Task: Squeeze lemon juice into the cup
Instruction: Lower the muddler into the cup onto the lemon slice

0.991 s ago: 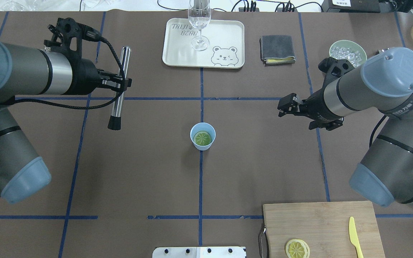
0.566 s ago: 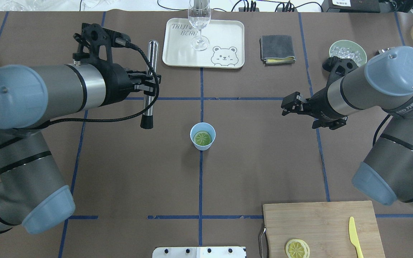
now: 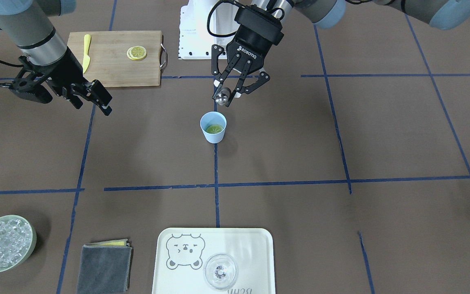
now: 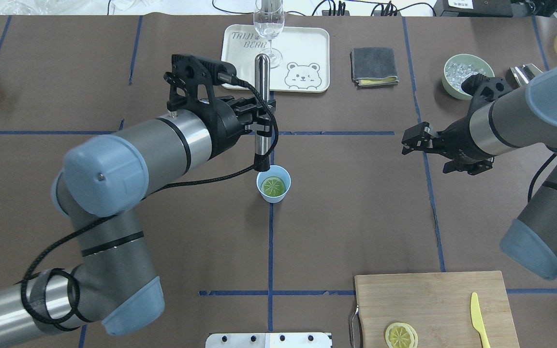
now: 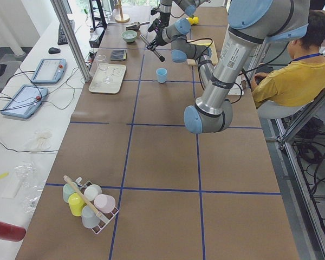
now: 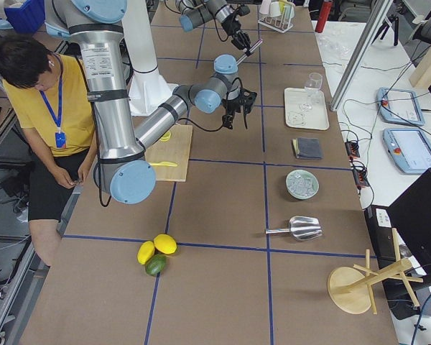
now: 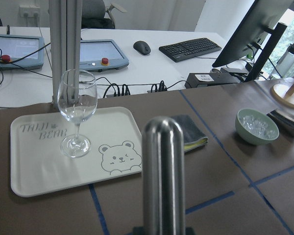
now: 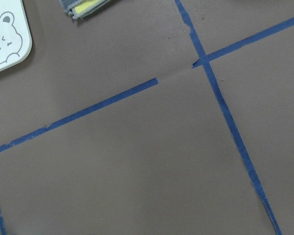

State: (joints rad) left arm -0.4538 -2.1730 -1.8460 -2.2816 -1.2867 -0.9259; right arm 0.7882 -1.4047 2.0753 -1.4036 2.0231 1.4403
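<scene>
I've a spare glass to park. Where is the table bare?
Bare: between cup and board, and the wide stretch to the robot's left of it. Crowded: far edge with tray, cloth, bowl; the left hand hangs by the cup.

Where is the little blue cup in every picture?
Front-facing: the cup is near the middle, a bit above centre.
Overhead: the middle of the picture.
Exterior left: top middle, small.
Exterior right: I cannot make it out.
Left wrist: not in it.
Right wrist: not in it.
Landmark: the bear tray shows in every view.
</scene>
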